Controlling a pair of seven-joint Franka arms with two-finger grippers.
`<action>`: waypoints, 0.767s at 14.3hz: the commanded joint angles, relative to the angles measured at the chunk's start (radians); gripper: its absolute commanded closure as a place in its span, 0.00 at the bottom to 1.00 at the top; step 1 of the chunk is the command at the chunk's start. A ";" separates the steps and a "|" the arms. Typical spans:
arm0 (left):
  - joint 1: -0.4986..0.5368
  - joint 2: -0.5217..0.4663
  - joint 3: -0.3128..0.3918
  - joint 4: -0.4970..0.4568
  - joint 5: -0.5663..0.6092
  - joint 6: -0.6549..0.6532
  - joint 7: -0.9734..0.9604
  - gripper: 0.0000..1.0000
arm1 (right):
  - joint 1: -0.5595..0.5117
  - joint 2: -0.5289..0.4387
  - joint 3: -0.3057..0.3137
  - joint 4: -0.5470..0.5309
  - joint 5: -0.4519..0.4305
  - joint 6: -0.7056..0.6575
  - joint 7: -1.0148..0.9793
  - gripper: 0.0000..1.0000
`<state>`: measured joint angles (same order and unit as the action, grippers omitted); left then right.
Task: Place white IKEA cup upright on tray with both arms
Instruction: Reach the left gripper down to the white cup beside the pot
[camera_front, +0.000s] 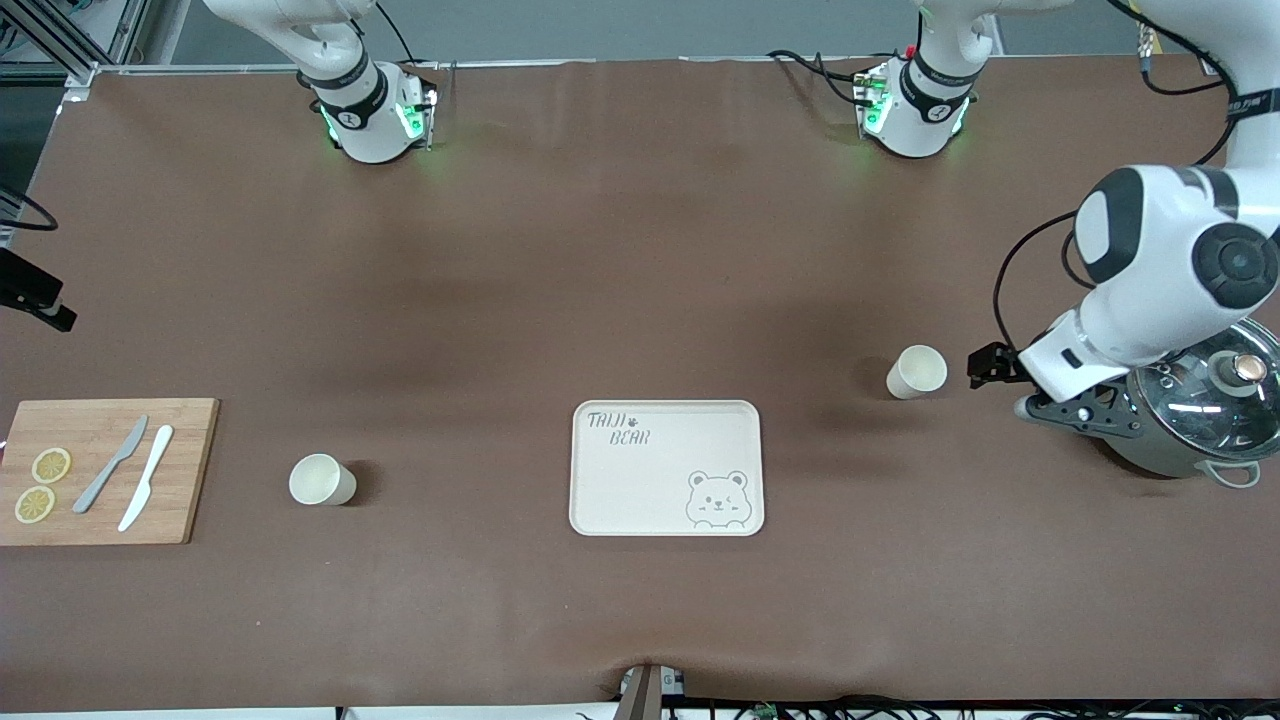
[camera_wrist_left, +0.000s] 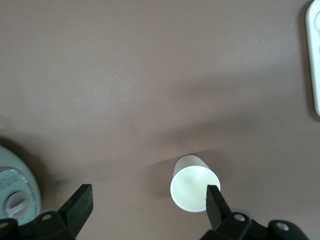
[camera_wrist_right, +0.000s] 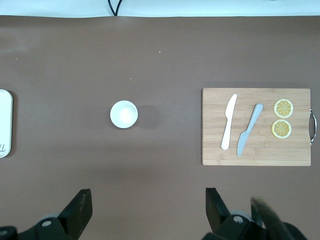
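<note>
I ease the open left pincer (camera_front: 985, 362) around the cup (camera_front: 916, 371) at frame right; right pincer (camera_wrist_right: 145, 210) waits open.

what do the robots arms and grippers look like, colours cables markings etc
Both arms are large, white and rounded, with black joint bands and black cables along them. Their white bases glow green and carry a black band with a small mark. The left gripper and right gripper are small, black and two-fingered, on a grey mount.

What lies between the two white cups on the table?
In the front view, only the tray, with bare brown table on either side, separates one cup from the other cup.
</note>
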<state>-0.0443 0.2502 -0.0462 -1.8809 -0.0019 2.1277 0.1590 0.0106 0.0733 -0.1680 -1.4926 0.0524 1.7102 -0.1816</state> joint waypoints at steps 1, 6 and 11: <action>-0.012 0.020 -0.003 -0.071 -0.017 0.116 -0.006 0.00 | -0.001 -0.023 0.005 -0.029 -0.048 0.032 -0.007 0.00; -0.054 0.081 -0.003 -0.161 -0.015 0.291 -0.080 0.00 | 0.008 -0.013 0.008 -0.029 -0.082 0.039 -0.006 0.00; -0.071 0.087 -0.001 -0.165 -0.012 0.296 -0.110 0.00 | -0.021 -0.015 0.002 -0.018 -0.074 0.014 -0.003 0.00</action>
<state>-0.1177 0.3486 -0.0484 -2.0341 -0.0019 2.4119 0.0525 0.0038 0.0734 -0.1726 -1.5054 -0.0116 1.7334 -0.1830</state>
